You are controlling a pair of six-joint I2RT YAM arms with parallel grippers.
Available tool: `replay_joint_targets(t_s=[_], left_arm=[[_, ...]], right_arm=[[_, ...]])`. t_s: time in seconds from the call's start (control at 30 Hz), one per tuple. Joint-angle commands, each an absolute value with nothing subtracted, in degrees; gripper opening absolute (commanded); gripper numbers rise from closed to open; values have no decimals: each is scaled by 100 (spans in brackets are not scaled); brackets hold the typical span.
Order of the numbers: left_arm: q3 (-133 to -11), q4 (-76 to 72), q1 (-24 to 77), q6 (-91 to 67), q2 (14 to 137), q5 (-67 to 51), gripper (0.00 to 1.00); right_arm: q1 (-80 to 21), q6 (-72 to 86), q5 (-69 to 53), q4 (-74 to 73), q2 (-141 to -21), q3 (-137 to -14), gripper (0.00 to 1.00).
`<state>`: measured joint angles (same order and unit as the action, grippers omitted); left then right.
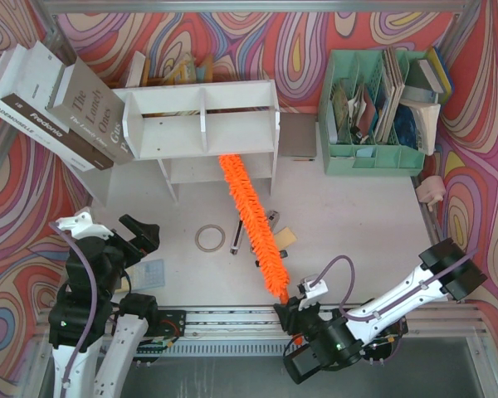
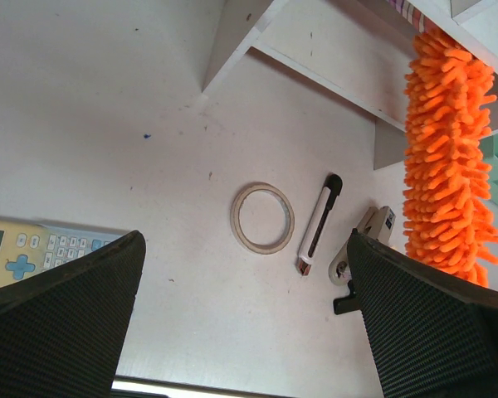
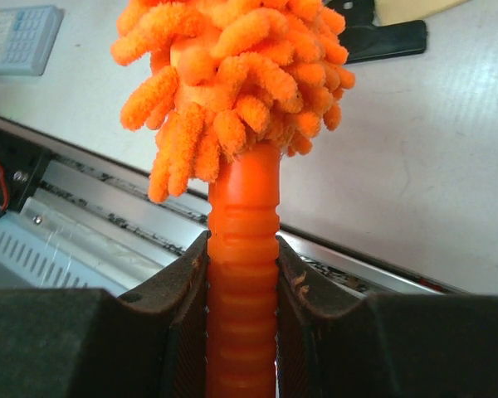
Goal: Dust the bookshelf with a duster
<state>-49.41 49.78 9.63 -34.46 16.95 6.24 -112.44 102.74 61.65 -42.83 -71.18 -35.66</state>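
You cannot see the duster's (image 1: pixel 253 232) far tip, hidden beneath the bookshelf's (image 1: pixel 232 104) boards, and the left wrist view's edge cuts off the calculator (image 2: pixel 33 249).

We log a tape ring (image 1: pixel 208 238) lying flat on the white worktop (image 1: pixel 357 215). A slim black-and-white knife (image 1: pixel 236 238) sits just right of it, not touching. Further right are a small white-and-black tool (image 2: pixel 367 240), kind unclear, and a tan card (image 1: pixel 284 238). A calculator (image 2: pixel 41 249) is near the front left edge. Three books (image 1: pixel 46 104) lean tilted at back left. A mint organizer (image 1: pixel 373 124) stands back right, its slots stuffed with papers and booklets. We cannot identify the pink object (image 1: pixel 432 191) at the right edge.
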Motion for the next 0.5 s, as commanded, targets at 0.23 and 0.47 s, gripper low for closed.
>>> replay_joint_targets(t_s=[0.23,0.47], left_arm=[[-4869,4916,932,-3377,1662,603,98],[-4869,4922,932,-3393,1652,615,98]], right_arm=[[-11066,6831,6375,-1124,-6142,-2774,0],[-11048,8746,6583,-2941,-6401,-3104,0]])
